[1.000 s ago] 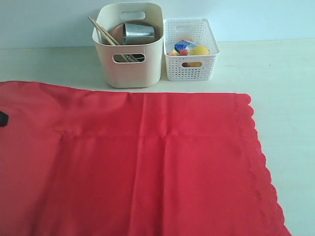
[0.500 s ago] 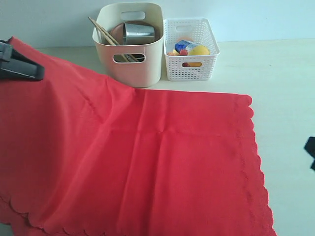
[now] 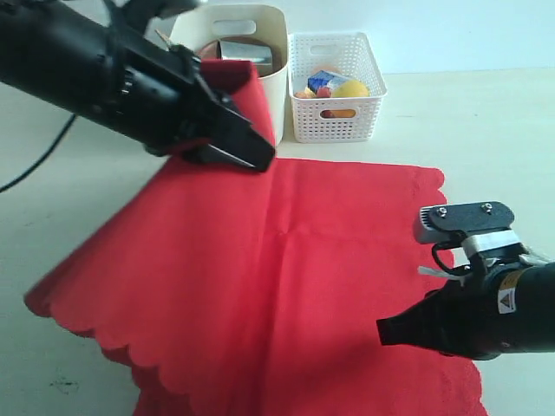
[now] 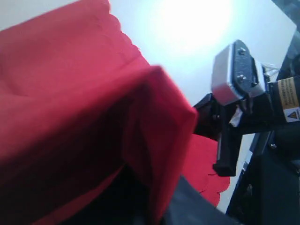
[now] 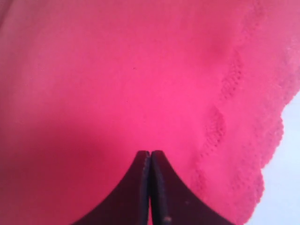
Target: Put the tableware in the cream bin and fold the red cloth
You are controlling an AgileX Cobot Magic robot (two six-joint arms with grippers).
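Red cloth (image 3: 303,260) half-hides cream bin (image 3: 275,87) | left hand (image 3: 260,159) clamps it | right hand (image 5: 150,157) closed, empty

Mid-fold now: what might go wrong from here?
The raised red cloth in the left gripper hangs close to the cream bin; dragging it could nudge the bin. The right gripper is shut over the cloth near its scalloped edge; unless it pins it, the sheet may slide and fold crooked.
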